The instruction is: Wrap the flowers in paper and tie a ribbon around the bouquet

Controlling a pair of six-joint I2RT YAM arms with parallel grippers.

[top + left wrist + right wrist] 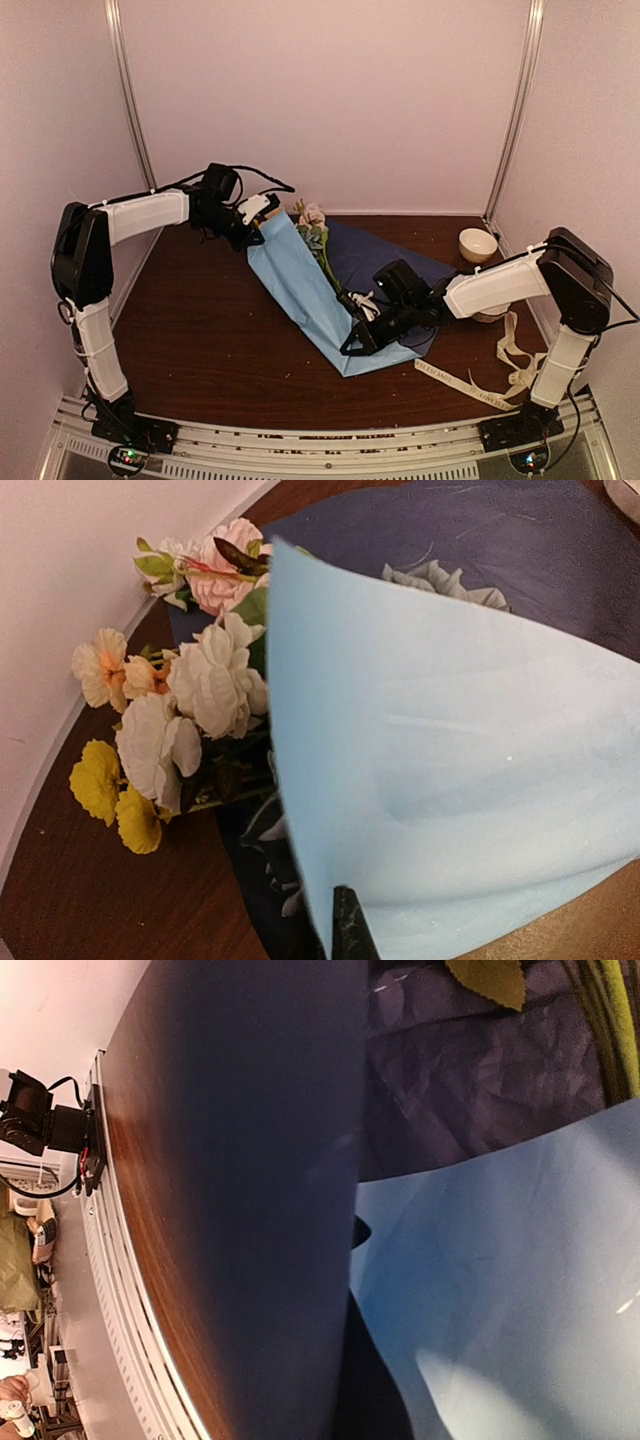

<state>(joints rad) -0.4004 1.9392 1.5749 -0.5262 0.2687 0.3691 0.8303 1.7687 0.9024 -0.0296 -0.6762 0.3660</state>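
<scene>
Both left tool [260, 215] and right tool [358, 338] clamp the paper [300, 285], folded over the flowers [312, 218] on the table [200, 330].

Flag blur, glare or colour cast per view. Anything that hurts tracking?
Top external: dim, pinkish cast, slightly soft, no glare; the paper and the ribbon are readable. Left wrist: the flowers are sharp and evenly lit; a light blue fold fills the right half. Right wrist: worst, a navy fold near the lens is a dark blur, and the table edge bows from the wide lens.
</scene>
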